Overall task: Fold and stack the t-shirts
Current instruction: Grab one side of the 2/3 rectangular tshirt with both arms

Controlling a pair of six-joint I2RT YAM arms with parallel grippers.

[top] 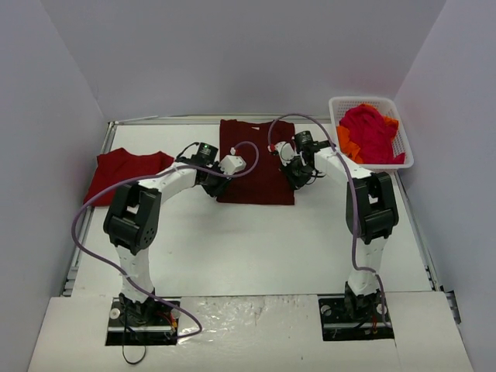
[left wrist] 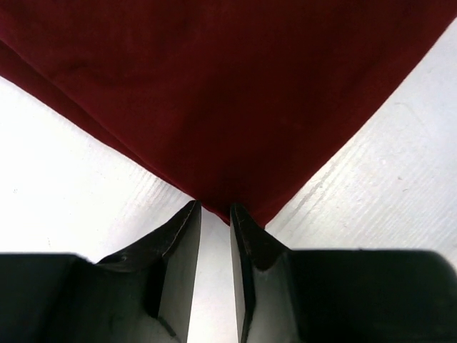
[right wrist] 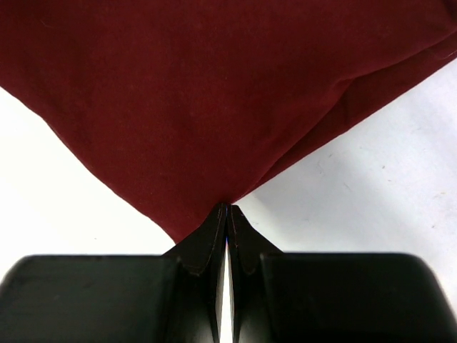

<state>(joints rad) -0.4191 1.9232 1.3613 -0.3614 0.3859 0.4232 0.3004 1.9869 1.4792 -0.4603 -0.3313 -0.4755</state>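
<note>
A large dark maroon t-shirt [top: 256,159] lies folded into a long rectangle at the back middle of the table. My left gripper [top: 218,187] sits at its near left corner. In the left wrist view that gripper [left wrist: 215,207] is open, bare table shows in the narrow gap between its fingers, and the maroon t-shirt's [left wrist: 228,93] corner lies just past the tips. My right gripper [top: 295,183] is at the shirt's right edge. In the right wrist view it [right wrist: 228,207] is shut on the edge of the maroon cloth [right wrist: 214,100], which draws to a point at the tips.
A brighter red t-shirt [top: 124,172] lies flat at the left side of the table. A white lattice basket [top: 370,101] at the back right holds a crimson shirt [top: 372,133] and an orange one [top: 346,139]. Purple cables loop over both arms.
</note>
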